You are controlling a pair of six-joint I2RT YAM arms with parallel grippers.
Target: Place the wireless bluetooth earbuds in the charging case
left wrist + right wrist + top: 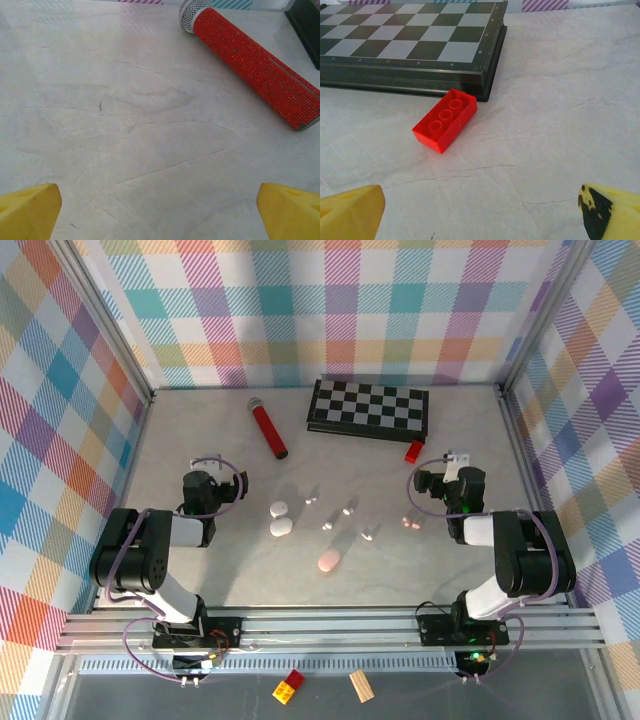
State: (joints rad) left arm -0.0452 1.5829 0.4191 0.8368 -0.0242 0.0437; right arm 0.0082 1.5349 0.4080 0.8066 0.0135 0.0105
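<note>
1. Top external view: the earbuds point(349, 507) lie loose mid-table, near the oval cases point(279, 509).
2. Left gripper point(159, 212) and right gripper point(480, 212) are spread wide, holding nothing.
3. Nothing looks started yet. Next, one gripper must reach in and pinch a tiny earbud.

The top view looked steeply down from high behind the near edge, taking in the whole tabletop point(200, 570). Each wrist camera sat low and close, facing the far wall. The left shared the red microphone point(255, 65) with it, the right the chessboard point(410, 45).
</note>
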